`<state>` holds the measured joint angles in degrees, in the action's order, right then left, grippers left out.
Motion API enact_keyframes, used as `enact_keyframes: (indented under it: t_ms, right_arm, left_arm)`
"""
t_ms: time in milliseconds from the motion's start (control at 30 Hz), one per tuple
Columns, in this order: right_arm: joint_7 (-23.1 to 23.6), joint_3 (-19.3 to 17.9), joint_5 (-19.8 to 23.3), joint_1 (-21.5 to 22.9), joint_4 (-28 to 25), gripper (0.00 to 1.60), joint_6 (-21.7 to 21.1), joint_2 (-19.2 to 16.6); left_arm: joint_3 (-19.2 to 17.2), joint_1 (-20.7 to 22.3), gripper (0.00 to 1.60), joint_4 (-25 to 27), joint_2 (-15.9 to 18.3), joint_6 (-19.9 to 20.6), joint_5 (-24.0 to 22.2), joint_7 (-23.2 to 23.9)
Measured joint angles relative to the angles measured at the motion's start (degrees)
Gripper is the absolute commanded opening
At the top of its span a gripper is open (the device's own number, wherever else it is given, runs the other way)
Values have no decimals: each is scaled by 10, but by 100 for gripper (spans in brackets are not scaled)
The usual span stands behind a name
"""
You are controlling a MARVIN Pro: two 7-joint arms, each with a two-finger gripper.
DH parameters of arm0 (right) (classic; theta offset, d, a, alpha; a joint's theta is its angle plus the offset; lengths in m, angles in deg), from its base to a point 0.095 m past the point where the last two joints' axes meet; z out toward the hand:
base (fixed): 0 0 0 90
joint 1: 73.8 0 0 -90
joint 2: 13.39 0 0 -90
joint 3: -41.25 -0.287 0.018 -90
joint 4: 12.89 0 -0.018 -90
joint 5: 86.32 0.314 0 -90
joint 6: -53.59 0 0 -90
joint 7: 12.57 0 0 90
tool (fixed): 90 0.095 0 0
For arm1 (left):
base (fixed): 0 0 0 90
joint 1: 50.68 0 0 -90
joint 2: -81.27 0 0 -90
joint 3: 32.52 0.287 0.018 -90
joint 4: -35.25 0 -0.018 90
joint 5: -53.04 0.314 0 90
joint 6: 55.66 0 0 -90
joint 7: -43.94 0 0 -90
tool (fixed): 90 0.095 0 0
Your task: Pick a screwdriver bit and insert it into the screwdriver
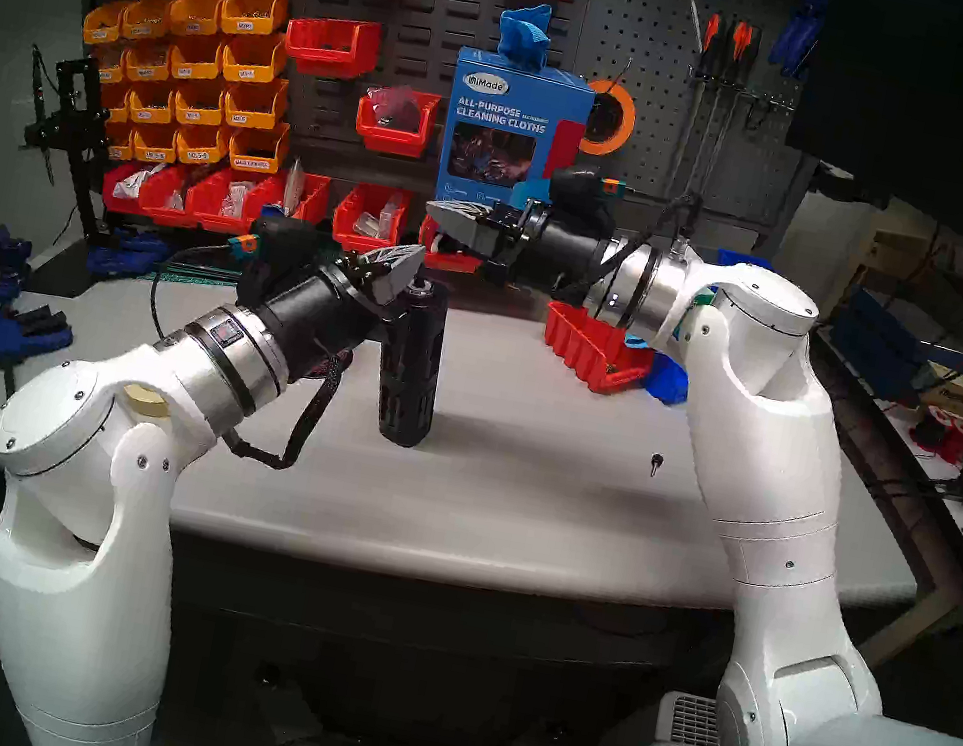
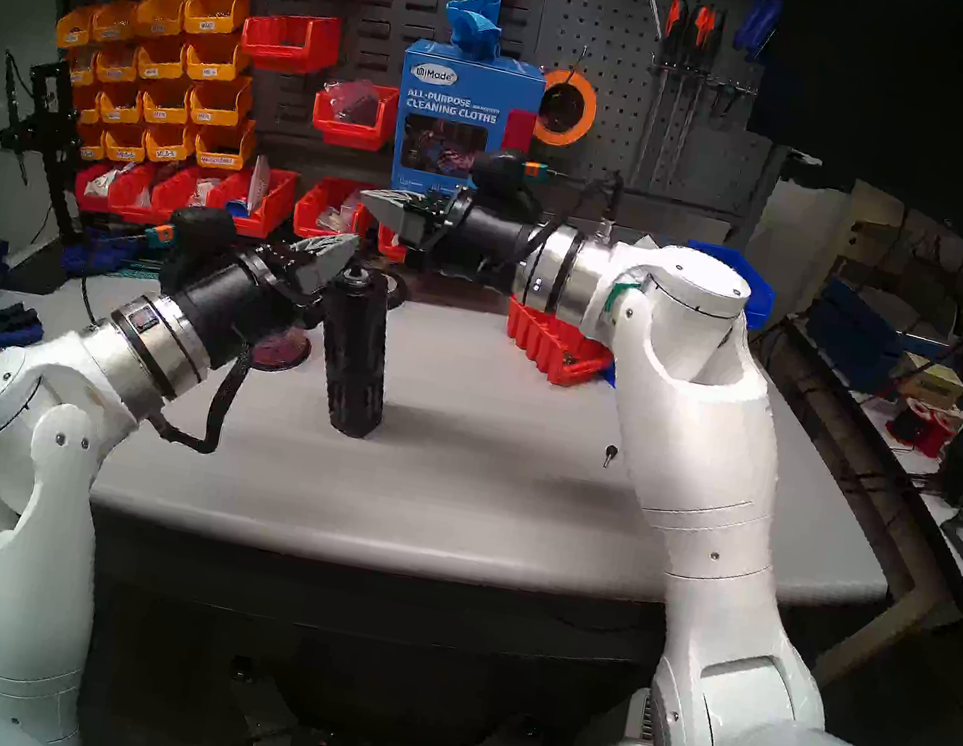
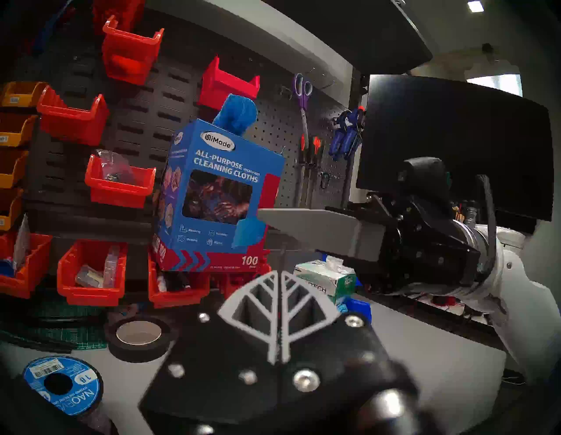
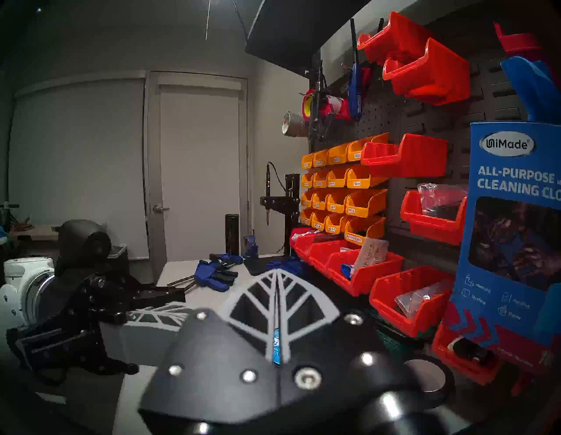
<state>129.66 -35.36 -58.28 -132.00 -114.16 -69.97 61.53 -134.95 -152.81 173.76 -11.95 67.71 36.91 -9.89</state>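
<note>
Both pincers I see pressed together, empty: left pincer [image 1: 411, 266] beside the top of the screwdriver [image 1: 411, 366], right pincer [image 1: 440, 211] raised above it. Screwdriver upright mid-bench [image 1: 508, 495]; small bit [image 1: 656, 463] lies apart, rightward.

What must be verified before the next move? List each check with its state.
1. Screwdriver standing upright on the table: ok.
2. Left tool beside the screwdriver's top, fingers shut: ok.
3. Bit held in the left tool: cannot tell.
4. Right tool shut, in the air and clear of the screwdriver: ok.
5. Blue sliver between the right tool's fingers being a bit: cannot tell.
6. Small dark metal-tipped piece lying loose on the table by the right arm: not ok.
</note>
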Motion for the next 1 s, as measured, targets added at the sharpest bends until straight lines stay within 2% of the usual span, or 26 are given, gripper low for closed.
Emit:
enact_keyframes:
  t_ms: [333,400,467,533,600,700,800,900,1000]
  right_arm:
    - [0,0,0,0,0,0,1,0]
    - [0,-1,0,0,0,0,1,0]
    - [0,-1,0,0,1,0,1,0]
    - [1,-1,0,0,1,0,1,0]
    - [1,-1,0,0,1,0,1,0]
    - [1,-1,0,0,1,0,1,0]
    - [2,-1,0,0,2,0,1,0]
    - [2,-1,0,0,2,0,1,0]
    - [3,0,0,0,3,0,1,0]
  left_arm:
    - [1,-3,0,0,-1,0,3,0]
    - [1,-3,8,0,-1,0,4,0]
    - [2,-3,1,0,-1,0,5,-1]
    - [2,-3,3,0,-1,0,6,-1]
    - [3,-3,10,0,-1,1,7,-1]
    - [3,-3,36,0,-1,1,8,-1]
    - [3,-3,45,0,-1,1,8,-1]
    - [3,-3,64,0,-1,1,9,-1]
    - [3,-3,69,0,-1,2,10,-1]
